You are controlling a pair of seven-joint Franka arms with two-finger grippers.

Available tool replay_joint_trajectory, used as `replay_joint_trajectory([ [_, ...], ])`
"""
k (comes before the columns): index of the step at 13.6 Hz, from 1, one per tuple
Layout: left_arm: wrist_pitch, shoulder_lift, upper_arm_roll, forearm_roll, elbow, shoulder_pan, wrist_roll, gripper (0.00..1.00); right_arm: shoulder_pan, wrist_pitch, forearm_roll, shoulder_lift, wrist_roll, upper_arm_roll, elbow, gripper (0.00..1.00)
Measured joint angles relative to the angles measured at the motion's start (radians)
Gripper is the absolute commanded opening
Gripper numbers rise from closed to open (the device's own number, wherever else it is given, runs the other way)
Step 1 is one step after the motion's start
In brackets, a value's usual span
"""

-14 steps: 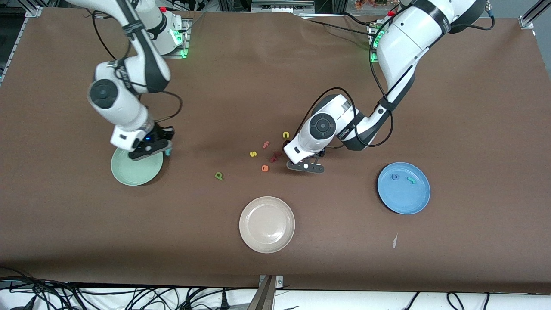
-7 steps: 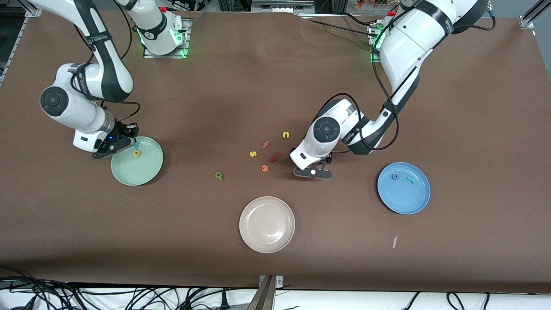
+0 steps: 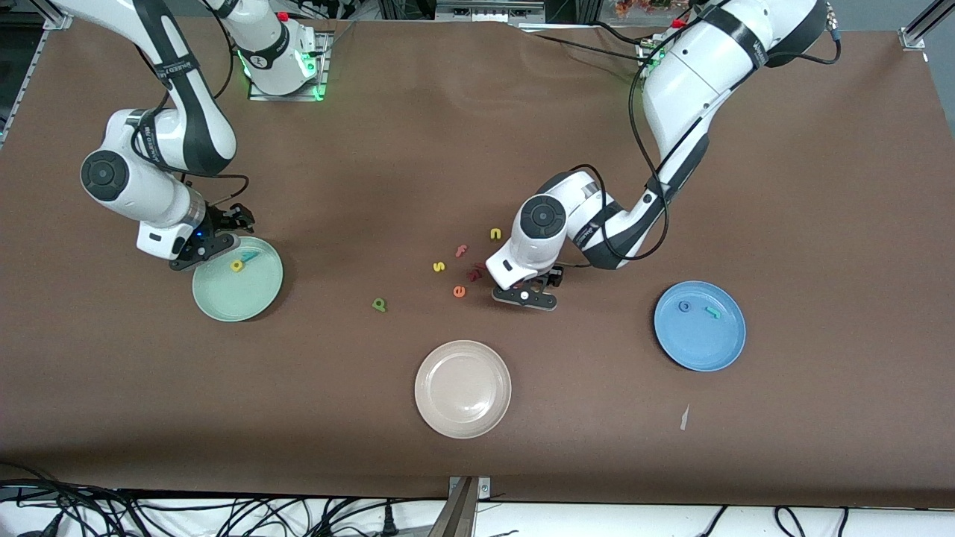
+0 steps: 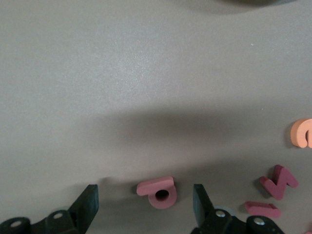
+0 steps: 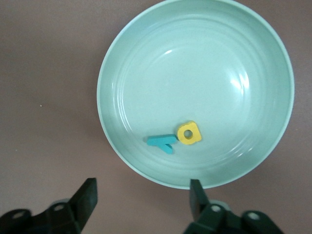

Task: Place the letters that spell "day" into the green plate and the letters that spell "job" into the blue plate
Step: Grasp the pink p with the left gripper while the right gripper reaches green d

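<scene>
**Straddling the salmon "b" with the left gripper**

Hovering low over the scattered letters, the left gripper (image 3: 524, 296) has its fingers (image 4: 87, 207) spread wide, one on each side of the salmon-red "b" (image 4: 158, 191), holding nothing. The "b" lies flat on the table (image 3: 477, 134), just beside a dark red zigzag letter (image 4: 278, 181) and near the orange "e" (image 4: 302, 132).

The right gripper (image 3: 195, 252) hangs over the rim of the green plate (image 3: 257, 302), fingers apart and empty; the yellow "a" (image 5: 188, 132) and teal "y" (image 5: 163, 142) lie touching in the plate. The blue "o" (image 3: 684, 306) and teal "j" (image 3: 714, 312) rest in the blue plate (image 3: 694, 350). The dark green "d" (image 3: 380, 304) sits alone on the table, nearer the front camera than the cluster.

The foam looks light, soft and thin, so a gentle pinch across the "b"'s flat edges should do; too much squeeze may deform or flick it. The brown cover looks matte and slightly yielding, and the neighbours leave the fingers little room toward the cluster.
</scene>
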Motion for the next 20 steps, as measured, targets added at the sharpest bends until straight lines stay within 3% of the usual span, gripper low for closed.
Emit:
replay_joint_trajectory([
  [8, 0.0, 0.015, 0.0, 0.02, 0.005, -0.001, -0.001, 0.75, 0.021, 0.054, 0.001, -0.007, 0.038, 0.003, 0.012, 1.0],
  [11, 0.0, 0.017, 0.0, 0.02, 0.005, -0.004, -0.001, 0.55, 0.039, 0.079, 0.001, 0.005, 0.04, 0.004, 0.033, 0.99],
  [13, 0.0, 0.02, 0.0, 0.021, 0.005, -0.008, -0.001, 0.46, 0.047, 0.079, 0.001, 0.035, 0.046, 0.005, 0.082, 0.99],
  [14, 0.002, 0.021, -0.001, 0.021, 0.007, -0.008, -0.001, 0.39, 0.057, 0.079, 0.001, 0.056, 0.059, 0.005, 0.11, 0.99],
  [16, 0.002, 0.022, -0.002, 0.021, 0.01, -0.009, 0.0, 0.13, 0.093, 0.082, 0.002, 0.1, 0.12, 0.007, 0.164, 0.99],
  [20, 0.001, 0.022, -0.002, 0.022, 0.013, -0.011, 0.0, 0.01, 0.212, 0.089, 0.085, 0.214, 0.274, 0.01, 0.303, 0.99],
])
